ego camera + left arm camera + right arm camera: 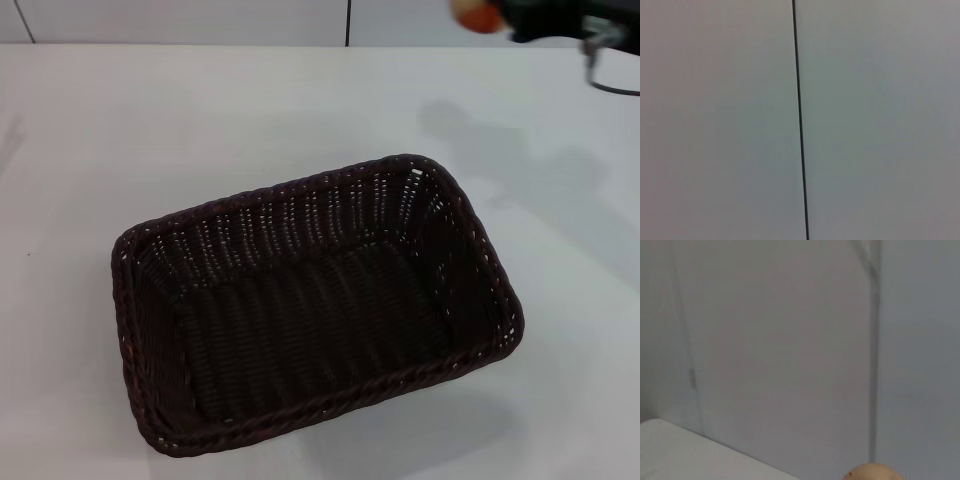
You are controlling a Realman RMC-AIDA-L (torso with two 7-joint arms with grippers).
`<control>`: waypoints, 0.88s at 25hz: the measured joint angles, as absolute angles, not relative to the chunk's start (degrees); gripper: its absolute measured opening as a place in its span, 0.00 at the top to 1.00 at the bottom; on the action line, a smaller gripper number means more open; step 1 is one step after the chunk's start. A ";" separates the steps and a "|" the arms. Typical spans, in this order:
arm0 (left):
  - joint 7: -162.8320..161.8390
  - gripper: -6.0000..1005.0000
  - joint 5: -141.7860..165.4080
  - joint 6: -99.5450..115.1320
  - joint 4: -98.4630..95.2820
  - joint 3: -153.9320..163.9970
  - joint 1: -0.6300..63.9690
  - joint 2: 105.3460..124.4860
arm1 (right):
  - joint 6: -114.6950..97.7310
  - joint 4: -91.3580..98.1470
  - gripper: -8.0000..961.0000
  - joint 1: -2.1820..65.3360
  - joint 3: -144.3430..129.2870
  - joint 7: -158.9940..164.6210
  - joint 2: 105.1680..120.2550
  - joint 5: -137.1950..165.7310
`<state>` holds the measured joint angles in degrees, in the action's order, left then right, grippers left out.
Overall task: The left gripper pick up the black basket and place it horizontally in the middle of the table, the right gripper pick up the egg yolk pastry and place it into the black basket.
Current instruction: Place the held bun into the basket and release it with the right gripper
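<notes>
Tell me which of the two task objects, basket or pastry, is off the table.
The egg yolk pastry, held up by the right gripper at the table's far right. The black basket rests empty on the table.

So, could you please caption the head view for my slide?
Black basket sits empty on the table; right end effector holds the egg yolk pastry aloft.

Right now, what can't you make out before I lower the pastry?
- Right gripper: head view's top edge cuts it off; finger state unreadable.
- Egg yolk pastry: blurred, cropped at that edge; right wrist view shows only a sliver.
- Left gripper: in no view; left wrist view shows only wall.
- Black basket: fully visible, empty.
</notes>
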<state>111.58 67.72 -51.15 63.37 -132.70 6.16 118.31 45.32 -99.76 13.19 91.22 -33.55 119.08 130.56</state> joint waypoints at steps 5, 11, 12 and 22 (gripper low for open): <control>111.66 0.23 67.59 -51.31 63.37 -133.76 6.32 118.15 | 39.79 -95.96 0.96 15.35 84.14 -33.75 119.09 130.53; 111.62 0.23 67.58 -51.45 63.44 -134.10 6.13 118.01 | 34.72 -92.04 0.96 16.83 77.46 -33.84 119.11 127.57; 111.60 0.23 67.58 -51.52 63.46 -134.11 6.07 117.97 | 34.27 -91.28 0.96 17.19 76.38 -33.99 119.09 126.23; 111.45 0.23 67.59 -52.13 63.08 -133.77 5.66 117.85 | 34.13 -87.45 0.96 20.53 67.52 -34.41 119.03 115.68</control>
